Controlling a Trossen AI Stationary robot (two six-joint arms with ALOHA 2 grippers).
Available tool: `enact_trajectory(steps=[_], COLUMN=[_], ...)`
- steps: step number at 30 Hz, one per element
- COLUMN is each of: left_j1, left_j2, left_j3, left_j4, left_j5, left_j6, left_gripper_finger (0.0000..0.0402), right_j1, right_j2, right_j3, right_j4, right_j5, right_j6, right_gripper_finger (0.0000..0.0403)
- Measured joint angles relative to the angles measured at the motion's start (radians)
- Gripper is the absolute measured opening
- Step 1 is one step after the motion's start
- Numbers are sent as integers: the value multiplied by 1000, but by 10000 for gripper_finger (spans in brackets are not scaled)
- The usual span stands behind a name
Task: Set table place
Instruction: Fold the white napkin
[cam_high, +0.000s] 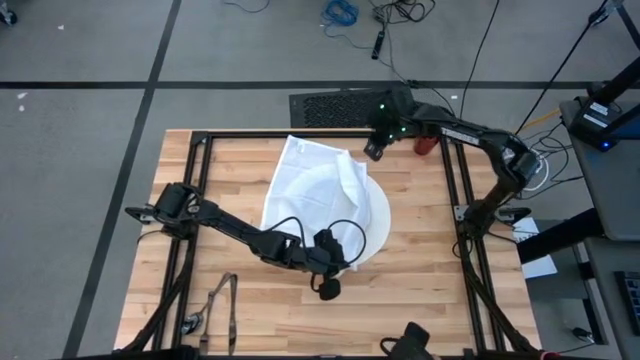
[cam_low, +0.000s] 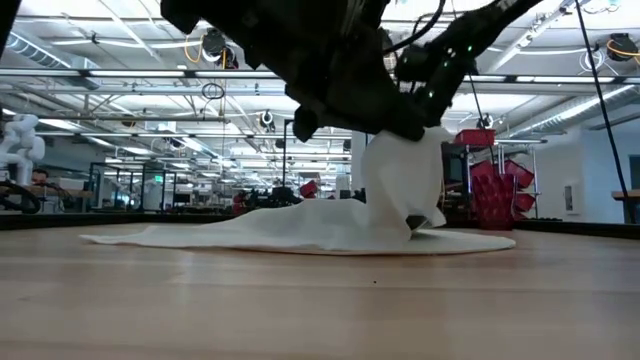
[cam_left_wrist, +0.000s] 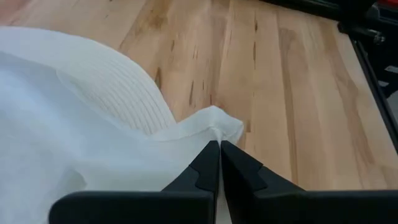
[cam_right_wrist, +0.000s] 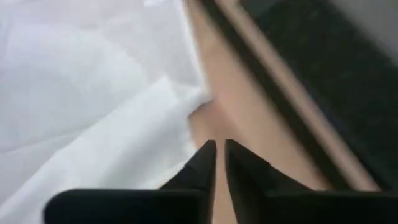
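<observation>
A white cloth napkin (cam_high: 310, 185) lies draped over the big white plate (cam_high: 381, 215) in the middle of the table (cam_high: 440, 300). My left gripper (cam_high: 340, 256) is at the plate's near side, shut on the napkin (cam_left_wrist: 93, 124). In the low view, part of the napkin (cam_low: 400, 180) stands up from the plate under the dark arms. My right gripper (cam_high: 372, 152) hovers near the table's far edge, by the napkin's far right corner (cam_right_wrist: 196, 99). It is shut and holds nothing. The bowl is not in view. My left gripper pinches a corner of the napkin (cam_left_wrist: 219, 127) between its two fingertips (cam_left_wrist: 208, 155). The corner's tip pokes out past them. The fingers point toward the table's far right. The rest of the cloth lies slack over the plate's ribbed rim (cam_left_wrist: 124, 93).
A small red cup (cam_high: 427, 145) stands at the far right, just right of my right gripper. Dark cutlery (cam_high: 222, 300) lies near the table's near left corner. The black frame rails (cam_high: 455, 200) run along the table's sides. Bare wood lies right of the plate.
</observation>
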Motion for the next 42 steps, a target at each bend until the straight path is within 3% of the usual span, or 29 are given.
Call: enact_trajectory(steps=[5,9,18,27,31,36,42], left_j1=[-12,-10,-10,-10,-10,-10,-2], left_j2=[0,0,0,0,0,0,0], left_j3=[-4,-4,-4,-4,-4,-4,-4], left_j4=[-2,-7,-7,-6,-6,-6,-6], left_j5=[3,3,-3,-5,-5,-57,-69], left_j6=[0,3,-2,-3,-3,-3,-3], left_gripper_finger=[0,0,0,0,0,0,0], right_j1=[1,0,3,6,21,34,26], right_j2=[124,202,306,339,340,342,317], right_j3=[-9,-9,-9,-6,-6,-5,17], right_j4=[1,5,53,75,77,52,-2], right_j5=[-10,-11,-65,-21,-2,9,74], right_j6=[23,27,14,27,23,9,6], right_gripper_finger=[94,118,113,111,88,12,1])
